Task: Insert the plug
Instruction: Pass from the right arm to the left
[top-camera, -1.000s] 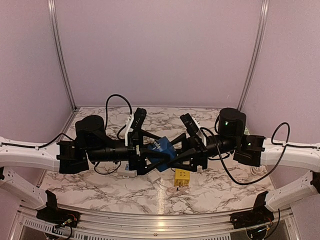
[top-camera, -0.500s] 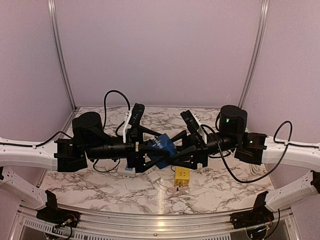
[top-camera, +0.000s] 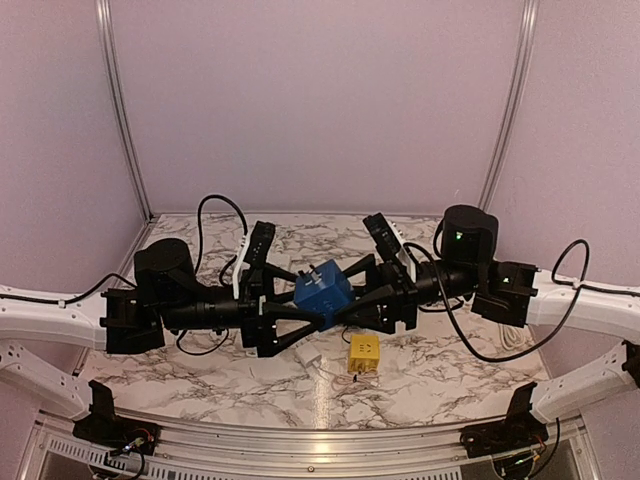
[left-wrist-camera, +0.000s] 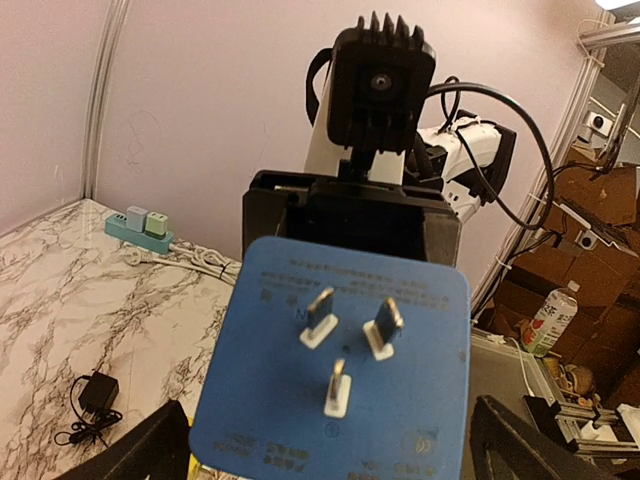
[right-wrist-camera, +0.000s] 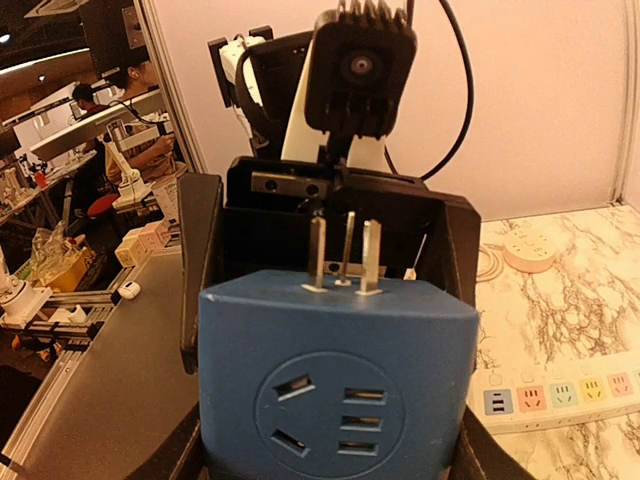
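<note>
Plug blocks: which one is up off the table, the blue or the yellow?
The blue plug block. It is gripped in the right end effector, up in the air, while the yellow plug block sits down on the table.

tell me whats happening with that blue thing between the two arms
The right pincer is clamped on a blue plug adapter, holding it in the air above the marble table. Its three prongs point at the left pincer, which stands wide open, fingers spread either side without gripping. The adapter is not in any socket; a white power strip lies on the table.
</note>
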